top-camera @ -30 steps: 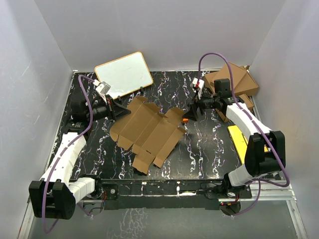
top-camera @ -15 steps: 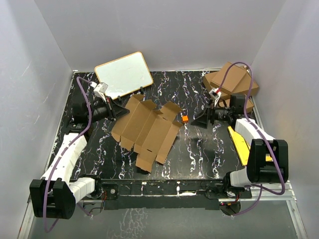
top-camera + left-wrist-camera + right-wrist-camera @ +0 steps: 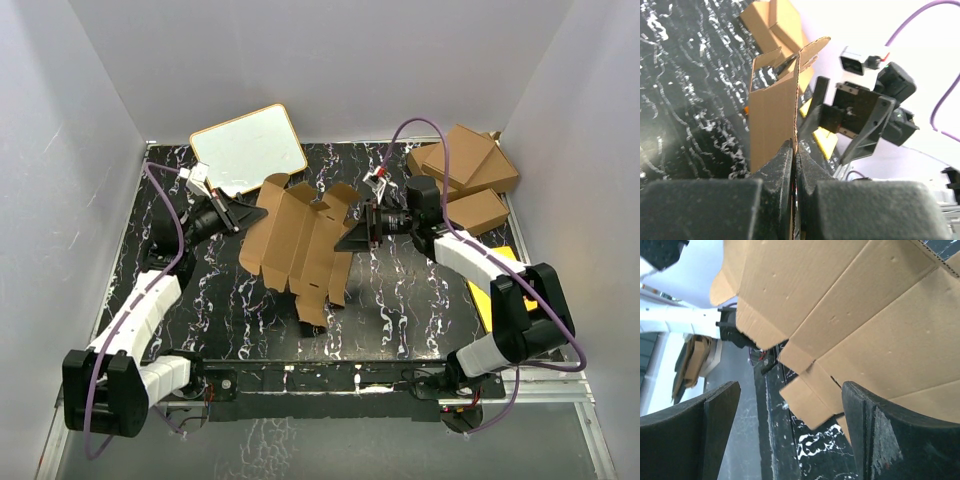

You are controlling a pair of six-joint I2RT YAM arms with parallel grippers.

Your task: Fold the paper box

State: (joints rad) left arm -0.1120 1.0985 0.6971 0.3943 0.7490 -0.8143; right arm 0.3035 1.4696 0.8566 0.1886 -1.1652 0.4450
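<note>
**Box nipped at its left edge, right pincer spread wide at the other**

A whiteboard (image 3: pixel 248 148) sits at the far edge of the bench (image 3: pixel 420 315), toward the left corner.

Just in front of it, the left pincer (image 3: pixel 243 215) reaches in from the left side and is clenched on the left edge of the box (image 3: pixel 300 245). In the left wrist view its two fingers (image 3: pixel 777 165) press flat together with the cardboard rim caught between them. The sheet rises edge-on beyond the tips.

The box is in the middle of the bench. It is an unfolded brown blank with tabbed flaps and crease lines. Its left side is lifted off the surface, its panels are bent along the creases, and its lowest flap points toward the near edge.

The right pincer (image 3: pixel 352 240) is just beside the box's right edge, released, with its jaws far apart. In the right wrist view its fingers (image 3: pixel 705 435) stand at either side of the frame. The brown panels and a few small flaps fill the space beyond and between them. Whether either finger touches the cardboard cannot be told.

Three cartons (image 3: pixel 465 165) are huddled in the far right corner, well apart from the box. A yellow sheet (image 3: pixel 484 300) lies along the right edge, partly covered by the right arm.
</note>
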